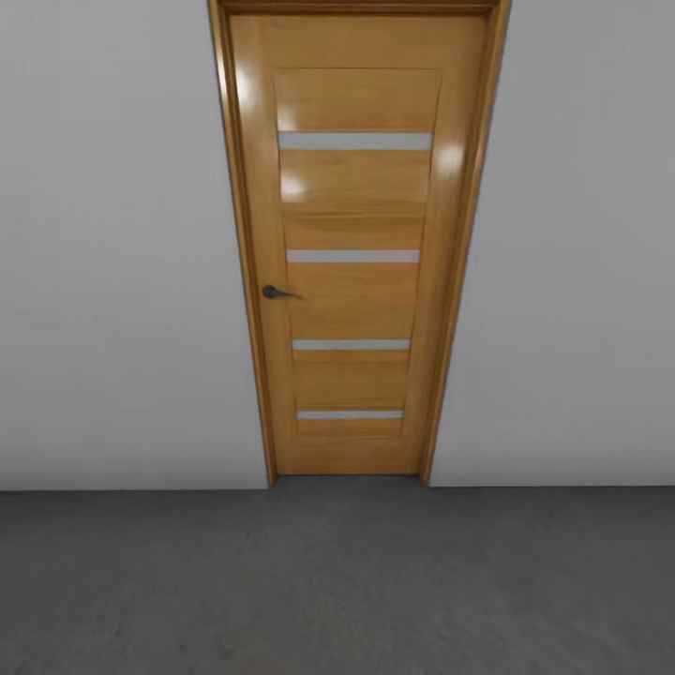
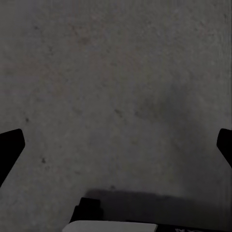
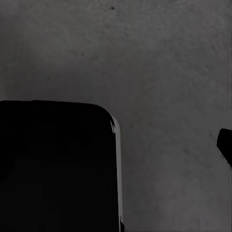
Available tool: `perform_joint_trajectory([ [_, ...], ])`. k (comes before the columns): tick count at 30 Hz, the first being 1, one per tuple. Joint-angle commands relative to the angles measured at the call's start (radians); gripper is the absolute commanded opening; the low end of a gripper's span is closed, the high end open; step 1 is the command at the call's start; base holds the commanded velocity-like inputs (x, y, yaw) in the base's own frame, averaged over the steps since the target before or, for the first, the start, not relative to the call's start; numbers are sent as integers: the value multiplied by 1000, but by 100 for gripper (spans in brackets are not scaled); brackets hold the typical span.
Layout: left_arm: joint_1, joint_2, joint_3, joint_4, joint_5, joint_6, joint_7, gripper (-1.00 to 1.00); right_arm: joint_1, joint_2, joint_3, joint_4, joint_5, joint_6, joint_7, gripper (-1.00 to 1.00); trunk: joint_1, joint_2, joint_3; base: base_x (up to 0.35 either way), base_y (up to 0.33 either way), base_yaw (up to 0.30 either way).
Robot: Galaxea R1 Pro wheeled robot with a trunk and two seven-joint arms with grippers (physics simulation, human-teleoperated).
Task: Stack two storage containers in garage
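The two storage containers are out of view. I face the garage's wooden slatted door [image 1: 352, 244], which is closed, with the dark grey concrete floor [image 1: 337, 581] in front of it. My left gripper [image 2: 116, 150] hangs open over bare floor [image 2: 116, 87], its two dark fingertips [image 2: 10, 145] far apart with nothing between them. My right gripper [image 3: 121, 145] also points down at the floor [image 3: 164, 58]. One fingertip [image 3: 225, 144] shows at the picture's edge, and nothing is held.
White-grey walls [image 1: 112, 281] flank the door, which has a dark lever handle [image 1: 277, 292]. A large black rounded body part of the robot [image 3: 55, 169] covers much of the right wrist view. A dark and white robot part [image 2: 113, 224] shows in the left wrist view.
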Motion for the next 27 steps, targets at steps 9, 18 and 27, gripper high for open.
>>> perform_joint_trajectory([
  [9,1,0,2,-3,1,7,1,100,0,0,0,1,5,-3,-5,100,1,0,-1,309,-109,0],
  [18,0,0,2,-3,1,7,1,100,0,0,1,1,5,-3,-4,100,1,0,-1,273,-52,0],
  [27,1,0,2,-3,1,5,1,100,0,0,4,13,1,-3,-7,100,1,0,-1,18,-1,0],
])
